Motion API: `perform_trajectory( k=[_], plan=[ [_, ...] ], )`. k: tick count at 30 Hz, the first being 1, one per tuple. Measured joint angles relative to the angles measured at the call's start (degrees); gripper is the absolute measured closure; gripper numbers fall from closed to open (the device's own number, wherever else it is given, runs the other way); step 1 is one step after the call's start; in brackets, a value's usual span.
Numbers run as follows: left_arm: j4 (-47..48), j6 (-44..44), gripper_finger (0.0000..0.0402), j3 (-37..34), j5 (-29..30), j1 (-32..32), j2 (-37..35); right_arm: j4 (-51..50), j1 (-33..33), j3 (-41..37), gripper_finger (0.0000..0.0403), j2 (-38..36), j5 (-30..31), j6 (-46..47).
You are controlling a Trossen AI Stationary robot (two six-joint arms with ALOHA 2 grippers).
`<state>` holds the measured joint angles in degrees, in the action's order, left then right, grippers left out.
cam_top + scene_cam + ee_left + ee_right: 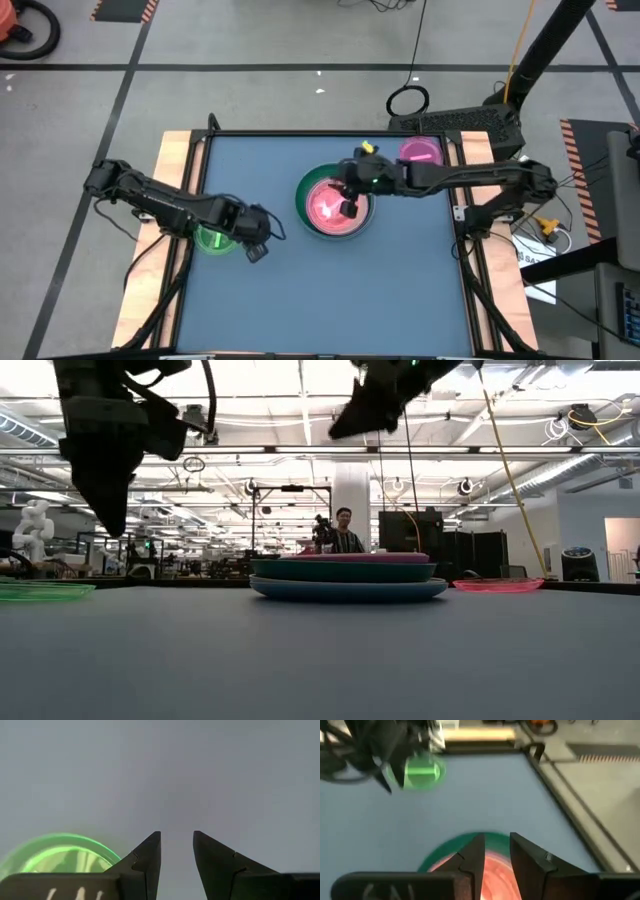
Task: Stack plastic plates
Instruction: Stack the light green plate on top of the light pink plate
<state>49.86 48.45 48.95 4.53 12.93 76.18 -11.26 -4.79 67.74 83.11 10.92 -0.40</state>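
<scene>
A stack of plates [335,205] sits mid-table: a blue one at the bottom [350,590], dark green above it [345,571], pink on top [495,872]. My right gripper [349,210] [496,840] hovers open over the stack, raised clear of it in the low view. A small translucent green plate [212,238] [60,852] [40,590] lies flat near the table's left edge. My left gripper [256,254] [177,837] hangs open just right of it, above bare table. A small pink plate [420,152] [497,585] lies at the far right.
Wooden rails [176,160] run along the table's left and right sides. Bare blue-grey tabletop [330,300] stretches across the near half. A person [345,532] stands far behind the table in the room.
</scene>
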Motion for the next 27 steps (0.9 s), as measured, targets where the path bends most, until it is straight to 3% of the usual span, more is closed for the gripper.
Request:
perform_trajectory(
  k=[7, 13, 27],
  plan=[
    [0.4, 9.2, 0.0282, 0.0, -0.9, 3.4, 0.5, 2.3, 0.0, -0.6, 0.0316, -4.3, -0.1, -1.5],
    [7.7, 14.2, 0.0282, 0.0, 0.2, 4.8, 2.6, 2.3, 0.0, -0.6, 0.0316, -3.8, -0.4, -2.5],
    [11.5, 11.6, 0.0282, 0.0, 5.0, 5.0, 11.1, -2.0, 0.0, -0.6, 0.0316, -3.8, -0.4, -1.2]
  ],
)
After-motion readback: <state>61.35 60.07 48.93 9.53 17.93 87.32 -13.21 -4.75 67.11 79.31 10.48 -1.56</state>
